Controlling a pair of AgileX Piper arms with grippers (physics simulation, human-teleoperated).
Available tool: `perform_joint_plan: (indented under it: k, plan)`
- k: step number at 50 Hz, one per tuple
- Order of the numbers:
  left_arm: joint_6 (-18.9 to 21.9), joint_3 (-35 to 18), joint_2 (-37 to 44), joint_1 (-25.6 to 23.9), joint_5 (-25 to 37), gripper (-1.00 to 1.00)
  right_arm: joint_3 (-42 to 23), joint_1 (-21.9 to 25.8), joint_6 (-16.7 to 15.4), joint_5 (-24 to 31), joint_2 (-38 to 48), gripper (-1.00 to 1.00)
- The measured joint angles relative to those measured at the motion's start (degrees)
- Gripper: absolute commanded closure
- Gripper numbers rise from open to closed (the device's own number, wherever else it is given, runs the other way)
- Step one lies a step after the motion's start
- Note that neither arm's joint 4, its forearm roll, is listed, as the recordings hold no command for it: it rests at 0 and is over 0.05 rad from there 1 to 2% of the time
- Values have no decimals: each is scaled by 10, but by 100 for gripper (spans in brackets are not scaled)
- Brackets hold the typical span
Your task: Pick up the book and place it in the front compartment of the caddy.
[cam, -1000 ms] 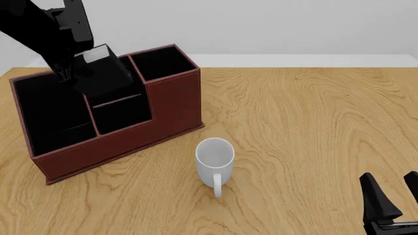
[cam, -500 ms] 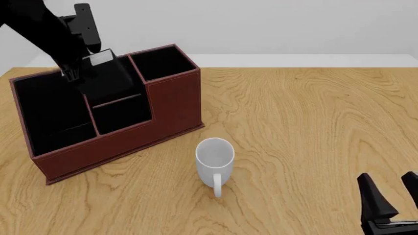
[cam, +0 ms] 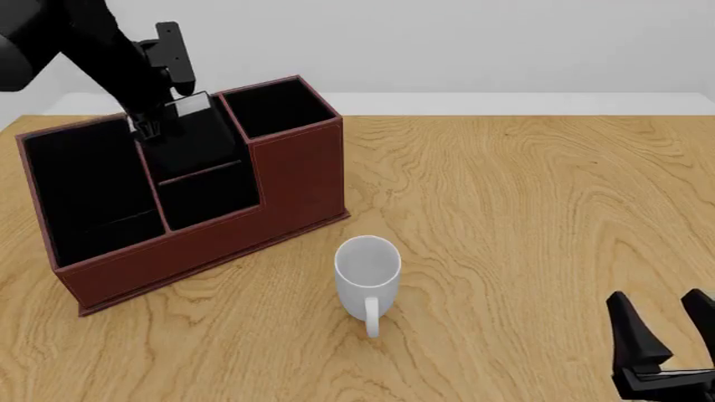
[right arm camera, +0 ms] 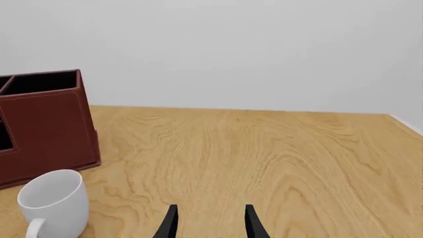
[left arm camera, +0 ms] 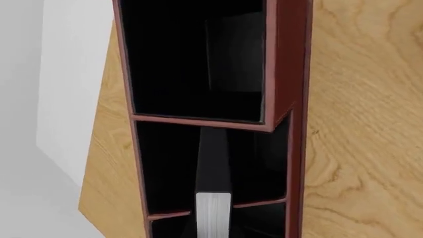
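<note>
The reddish-brown caddy [cam: 301,180] stands at the table's back left, with black compartments and a stepped lower front wall. The black book [cam: 192,134] is tilted, its white page edge up, and its lower end has dipped into the caddy's middle section just behind the low partition. My left gripper [cam: 166,107] is shut on the book's upper part. In the left wrist view the book [left arm camera: 213,208] hangs over the partition inside the caddy [left arm camera: 288,59], and my fingers do not show there. My right gripper [cam: 659,297] [right arm camera: 211,208] rests open and empty at the near right.
A white mug [cam: 367,266] [right arm camera: 54,201] stands upright in front of the caddy's right end [right arm camera: 46,124], handle toward me. The wooden table [cam: 537,193] stretches to the right. A grey wall runs behind the far edge.
My left arm has moved right and down with the book, whose lower end now sits deeper in the caddy. The right gripper has barely shifted.
</note>
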Motion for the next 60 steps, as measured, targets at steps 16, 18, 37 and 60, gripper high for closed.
perform_joint_plan:
  k: [16,18,37,60]
  plan:
    - [21,-34,47,22,0,100,0,-4,-5,-58,72,-100]
    - [25,-39,55,26,0,100,0,-4,-6,-65,81,-100]
    - [38,-69,103,32,0,-100,0,-5,-11,-79,108,-100]
    - [29,-74,94,19,0,-100,0,-4,-12,-56,83,-100]
